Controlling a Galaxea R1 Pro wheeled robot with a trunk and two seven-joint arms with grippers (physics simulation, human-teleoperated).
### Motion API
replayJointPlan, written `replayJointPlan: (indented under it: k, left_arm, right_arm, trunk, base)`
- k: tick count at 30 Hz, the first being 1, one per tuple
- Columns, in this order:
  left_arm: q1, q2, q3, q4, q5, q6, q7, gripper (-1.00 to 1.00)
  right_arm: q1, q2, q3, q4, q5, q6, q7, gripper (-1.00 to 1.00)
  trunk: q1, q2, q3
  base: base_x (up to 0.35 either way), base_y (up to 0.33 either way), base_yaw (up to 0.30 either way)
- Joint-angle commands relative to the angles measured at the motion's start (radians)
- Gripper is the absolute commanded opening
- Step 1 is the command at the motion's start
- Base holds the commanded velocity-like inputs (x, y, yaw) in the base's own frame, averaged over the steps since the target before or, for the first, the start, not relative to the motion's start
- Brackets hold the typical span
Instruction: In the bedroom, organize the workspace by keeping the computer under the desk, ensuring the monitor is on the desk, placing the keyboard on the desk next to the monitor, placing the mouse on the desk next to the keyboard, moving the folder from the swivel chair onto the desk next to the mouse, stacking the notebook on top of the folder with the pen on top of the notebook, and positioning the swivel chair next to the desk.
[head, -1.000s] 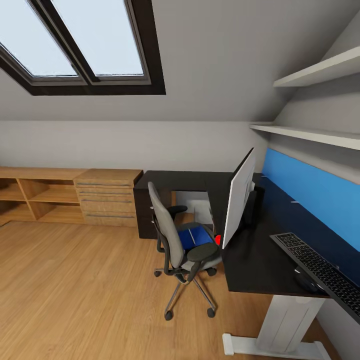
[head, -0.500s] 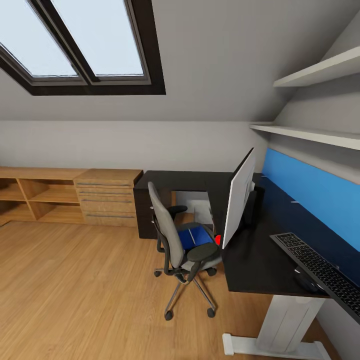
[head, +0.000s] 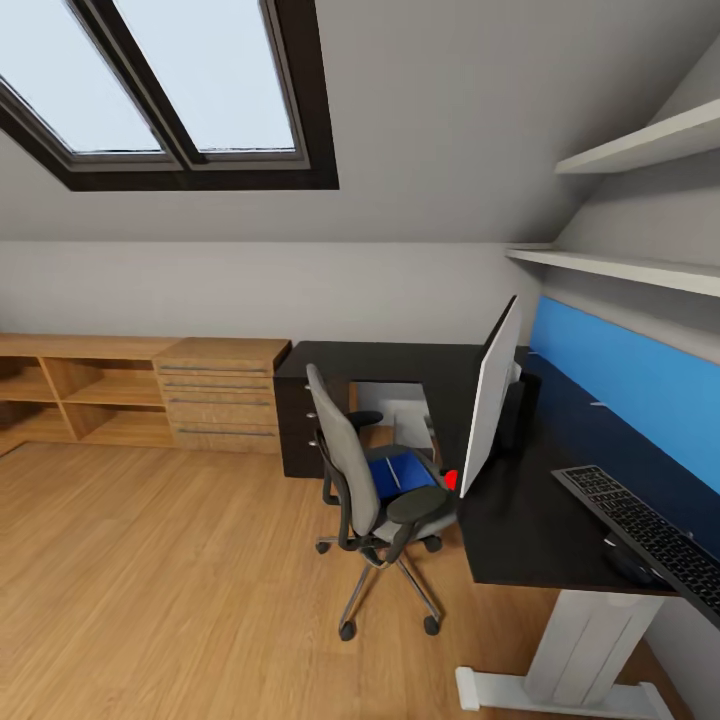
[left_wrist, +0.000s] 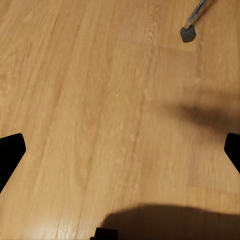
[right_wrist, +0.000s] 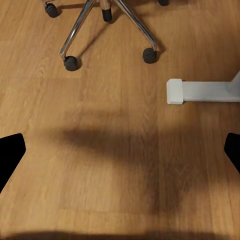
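The bedroom has a sloped grey-white ceiling with a black-framed skylight (head: 175, 90) at upper left and a light wood plank floor (head: 160, 580). Low wooden cabinets (head: 140, 390) run along the far wall on the left, and two white shelves (head: 620, 265) hang on the right wall.

The desk (head: 520, 520) fills the right side and the far corner, with a black tabletop, a blue back panel and a white leg whose foot rests on the floor at the near right. The monitor (head: 490, 395) stands upright on the tabletop, seen nearly edge-on with its light-grey back facing right. The keyboard (head: 650, 535) lies flat at the near right of the tabletop, and the mouse (head: 632, 567) sits just beside its near-left edge.

The swivel chair (head: 375, 500) stands on the floor just left of the desk, its back turned to the left. The folder (head: 398, 472) lies flat on its seat.

In the left wrist view the left pincer (left_wrist: 120, 155) points down at bare floor, its dark fingertips wide apart at the picture's edges, one chair castor (left_wrist: 188, 34) beyond. In the right wrist view the right pincer (right_wrist: 120, 155) is likewise spread apart above the floor, with the chair's chrome base (right_wrist: 107, 30) and the desk's white foot (right_wrist: 200, 91) ahead.
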Motion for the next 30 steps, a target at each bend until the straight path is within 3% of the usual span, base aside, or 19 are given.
replayJointPlan:
  k: [1,11,20,30]
  left_arm:
    - [0.0,0.0,-0.003,-0.001,0.009,-0.002,0.0,1.0]
    - [0.0,-0.001,-0.004,-0.001,0.009,0.0,0.0,1.0]
    - [0.0,-0.001,-0.004,-0.001,0.009,-0.002,0.0,1.0]
    - [0.0,0.0,-0.004,-0.001,0.009,0.0,0.0,1.0]
  right_arm:
    - [-0.001,0.0,0.0,0.001,0.0,-0.003,0.0,1.0]
    - [-0.001,0.0,0.0,0.001,0.0,-0.003,0.0,1.0]
    - [-0.001,0.0,0.0,0.002,0.0,-0.004,-0.001,1.0]
    - [-0.001,0.0,0.0,0.002,0.0,-0.004,-0.001,1.0]
  trunk:
    - [0.0,-0.001,-0.001]
    - [0.0,-0.001,-0.001]
    - [0.0,-0.001,-0.001]
    - [0.0,-0.001,0.005]
  base:
    - [0.0,0.023,0.0]
    - [0.0,0.22,0.0]
    - [0.0,0.038,-0.004]
    - [0.0,0.256,-0.176]
